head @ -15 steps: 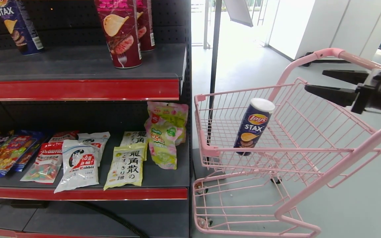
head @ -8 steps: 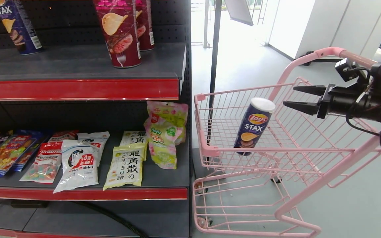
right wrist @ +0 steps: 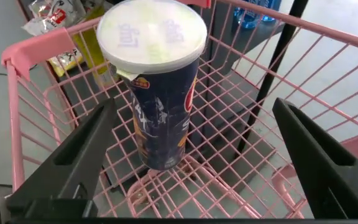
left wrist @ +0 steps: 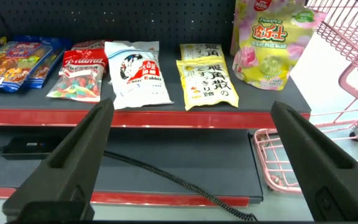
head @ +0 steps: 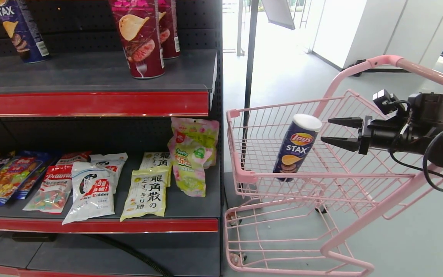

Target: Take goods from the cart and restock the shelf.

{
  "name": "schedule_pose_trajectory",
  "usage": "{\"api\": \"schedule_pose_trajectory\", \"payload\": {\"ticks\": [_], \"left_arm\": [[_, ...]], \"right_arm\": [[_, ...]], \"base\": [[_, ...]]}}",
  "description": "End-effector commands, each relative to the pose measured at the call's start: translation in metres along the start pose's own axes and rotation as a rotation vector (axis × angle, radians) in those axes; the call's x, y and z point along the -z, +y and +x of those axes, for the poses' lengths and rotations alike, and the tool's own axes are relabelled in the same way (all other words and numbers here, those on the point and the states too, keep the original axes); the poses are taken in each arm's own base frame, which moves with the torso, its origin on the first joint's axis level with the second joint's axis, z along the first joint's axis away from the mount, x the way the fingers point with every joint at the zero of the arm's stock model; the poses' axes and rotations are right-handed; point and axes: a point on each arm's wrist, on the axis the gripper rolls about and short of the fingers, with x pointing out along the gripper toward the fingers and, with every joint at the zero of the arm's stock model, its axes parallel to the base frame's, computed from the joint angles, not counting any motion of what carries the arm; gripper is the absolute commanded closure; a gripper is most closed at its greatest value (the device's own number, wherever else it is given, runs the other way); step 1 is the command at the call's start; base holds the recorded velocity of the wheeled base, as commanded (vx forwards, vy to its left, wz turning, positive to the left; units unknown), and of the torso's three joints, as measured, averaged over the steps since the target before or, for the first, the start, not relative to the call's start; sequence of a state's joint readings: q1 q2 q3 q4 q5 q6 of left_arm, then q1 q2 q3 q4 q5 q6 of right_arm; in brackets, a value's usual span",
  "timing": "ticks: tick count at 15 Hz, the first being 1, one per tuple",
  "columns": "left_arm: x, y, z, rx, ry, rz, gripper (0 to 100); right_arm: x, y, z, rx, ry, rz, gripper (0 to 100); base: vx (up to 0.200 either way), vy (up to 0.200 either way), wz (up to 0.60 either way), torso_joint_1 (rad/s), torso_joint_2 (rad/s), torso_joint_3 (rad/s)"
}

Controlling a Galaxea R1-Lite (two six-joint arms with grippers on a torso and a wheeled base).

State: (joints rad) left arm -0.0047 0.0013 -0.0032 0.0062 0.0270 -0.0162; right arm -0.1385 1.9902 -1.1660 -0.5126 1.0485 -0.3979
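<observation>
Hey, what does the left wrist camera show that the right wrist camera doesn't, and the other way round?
Left wrist view: the full row of snack bags lying on the lower shelf, a black cable on the level beneath, and the open left gripper. Right wrist view: the chip can leaning inside the pink cart, just ahead of the open right gripper. Shared: the cart and a few of those bags.

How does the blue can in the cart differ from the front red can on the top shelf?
The blue can leans inside the cart; the red can stands upright on the shelf. The blue can's white lid shows; the red can's top is cut off. Both are tall chip tubes.
</observation>
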Motion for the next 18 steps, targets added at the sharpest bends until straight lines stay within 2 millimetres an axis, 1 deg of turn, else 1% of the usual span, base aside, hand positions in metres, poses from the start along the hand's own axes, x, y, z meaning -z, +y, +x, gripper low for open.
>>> {"api": "schedule_pose_trajectory", "payload": {"ticks": [1,2,3,4,5,6,7,8,9,10,11,12,13,14,18], "left_arm": [[0.000,0.000,0.000,-0.001,0.000,-0.001,0],[0.000,0.000,0.000,-0.001,0.000,-0.001,0],[0.000,0.000,0.000,-0.001,0.000,-0.001,0],[0.000,0.000,0.000,-0.001,0.000,-0.001,0],[0.000,0.000,0.000,-0.001,0.000,-0.001,0],[0.000,0.000,0.000,-0.001,0.000,-0.001,0],[0.000,0.000,0.000,-0.001,-0.001,-0.001,0],[0.000,0.000,0.000,-0.001,0.000,-0.001,0],[0.000,0.000,0.000,-0.001,0.000,-0.001,0],[0.000,0.000,0.000,-0.001,0.000,-0.001,0],[0.000,0.000,0.000,-0.001,0.000,-0.001,0],[0.000,0.000,0.000,-0.001,0.000,-0.001,0],[0.000,0.000,0.000,-0.001,0.000,-0.001,0],[0.000,0.000,0.000,-0.001,0.000,-0.001,0],[0.000,0.000,0.000,-0.001,0.000,-0.001,0]], "right_arm": [[0.005,0.005,0.003,-0.015,0.009,0.008,0],[0.009,0.007,0.010,-0.032,0.014,0.011,0],[0.009,0.008,0.012,-0.037,0.014,0.010,0],[0.009,0.012,0.023,-0.066,0.012,0.008,0],[0.009,0.014,0.027,-0.076,0.013,0.007,0],[0.010,0.020,0.040,-0.103,0.015,0.007,0],[0.009,0.021,0.041,-0.108,0.014,0.006,0],[0.011,0.029,0.056,-0.142,0.018,0.006,0],[0.009,0.030,0.059,-0.147,0.017,0.002,0],[0.009,0.035,0.072,-0.160,0.022,-0.001,0],[0.008,0.036,0.077,-0.167,0.020,-0.004,0],[0.007,0.040,0.089,-0.184,0.018,-0.004,0],[0.002,0.043,0.096,-0.197,0.011,-0.009,0],[0.002,0.046,0.104,-0.214,0.008,-0.007,100],[-0.001,0.055,0.113,-0.238,0.008,0.012,100]], "base": [[0.000,0.000,0.00,0.000,0.00,0.000],[0.000,0.000,0.00,0.000,0.00,0.000],[0.000,0.000,0.00,0.000,0.00,0.000],[0.000,0.000,0.00,0.000,0.00,0.000],[0.000,0.000,0.00,0.000,0.00,0.000],[0.000,0.000,0.00,0.000,0.00,0.000],[0.000,0.000,0.00,0.000,0.00,0.000],[0.000,0.000,0.00,0.000,0.00,0.000],[0.000,0.000,0.00,0.000,0.00,0.000],[0.000,0.000,0.00,0.000,0.00,0.000],[0.000,0.000,0.00,0.000,0.00,0.000],[0.000,0.000,0.00,0.000,0.00,0.000],[0.000,0.000,0.00,0.000,0.00,0.000],[0.000,0.000,0.00,0.000,0.00,0.000],[0.000,0.000,0.00,0.000,0.00,0.000]]}}
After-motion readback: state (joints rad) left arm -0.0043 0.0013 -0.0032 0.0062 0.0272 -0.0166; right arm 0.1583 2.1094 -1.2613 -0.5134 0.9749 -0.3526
